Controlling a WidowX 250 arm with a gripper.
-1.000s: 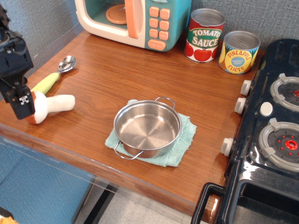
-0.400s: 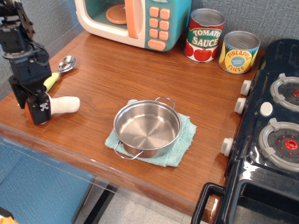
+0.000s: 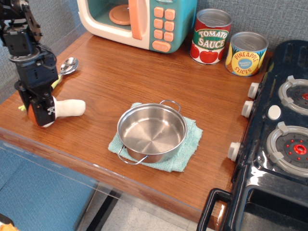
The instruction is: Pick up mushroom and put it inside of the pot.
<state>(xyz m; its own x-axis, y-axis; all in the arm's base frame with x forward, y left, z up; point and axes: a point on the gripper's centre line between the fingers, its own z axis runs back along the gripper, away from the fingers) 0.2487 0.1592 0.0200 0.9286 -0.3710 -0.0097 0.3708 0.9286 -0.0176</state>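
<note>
The plush mushroom (image 3: 70, 107) lies on its side at the left front of the wooden counter, white stem pointing right toward the pot. Its orange-brown cap (image 3: 31, 114) is mostly hidden by my gripper. My gripper (image 3: 39, 109) is down on the cap with a black finger on either side, spread less wide than before, and the mushroom still rests on the counter. The shiny steel pot (image 3: 151, 132) with two wire loop handles stands empty on a green cloth, to the right of the mushroom.
A metal spoon (image 3: 69, 65) with a yellow-green handle lies just behind my gripper. A toy microwave (image 3: 139, 21) and two cans, tomato sauce (image 3: 210, 37) and pineapple slices (image 3: 246, 54), stand along the back. A black toy stove (image 3: 284, 134) fills the right side. The green cloth (image 3: 190, 144) lies under the pot.
My gripper has moved right and down from the counter's left edge onto the mushroom's cap. The mushroom has shifted slightly to the right.
</note>
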